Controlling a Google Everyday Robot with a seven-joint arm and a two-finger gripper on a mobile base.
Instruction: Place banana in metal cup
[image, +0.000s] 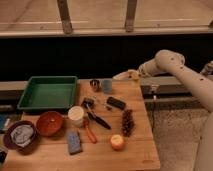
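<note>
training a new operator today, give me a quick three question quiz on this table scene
1. True or false: the banana lies inside the metal cup.
2. In the picture, on which side of the metal cup does the blue-grey cup stand? A) left B) right C) in front
3. Fill in: the gripper, above the back edge of the table, is shut on the ____.
Key: 1 false; 2 B; 3 banana.
</note>
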